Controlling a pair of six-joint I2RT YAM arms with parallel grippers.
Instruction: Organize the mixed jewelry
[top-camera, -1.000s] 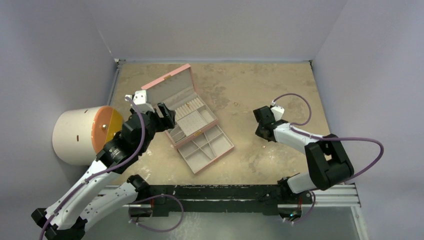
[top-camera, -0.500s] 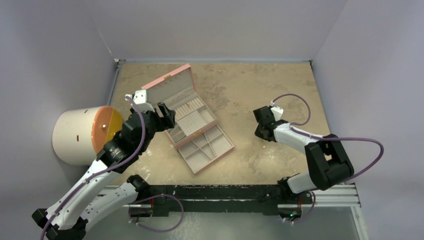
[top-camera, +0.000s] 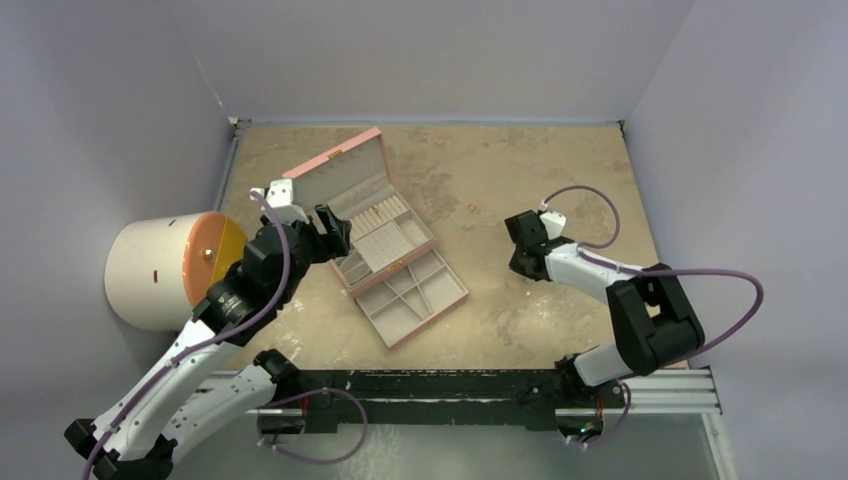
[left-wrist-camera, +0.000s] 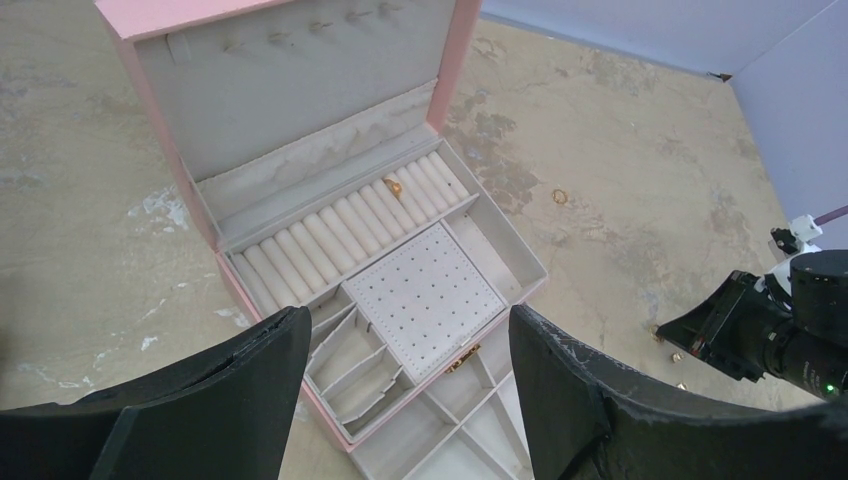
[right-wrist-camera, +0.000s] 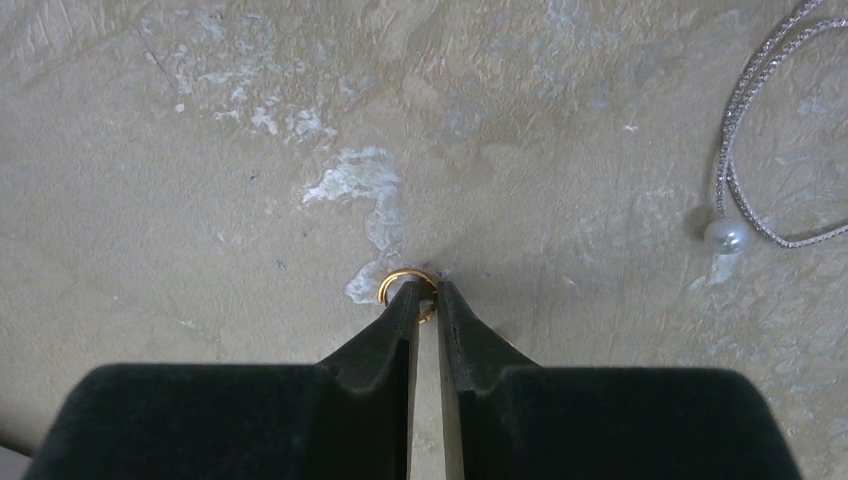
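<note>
right claw (right-wrist-camera: 423, 292) was almost shut, grip not clear | ring (right-wrist-camera: 396, 280) lay flat on surface (right-wrist-camera: 200, 150), touching its tips, just ahead | right arm was nearer; box (left-wrist-camera: 300, 150) sat well apart | left claw (left-wrist-camera: 405, 330) stood wide above box | since before: right claw got narrower, left claw same

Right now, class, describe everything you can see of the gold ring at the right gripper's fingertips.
The gold ring is a thin, shiny band lying flat on the mottled beige table. The right gripper has its two dark tips almost together over the ring's near edge, hiding part of it; whether they grip it is unclear.
</note>
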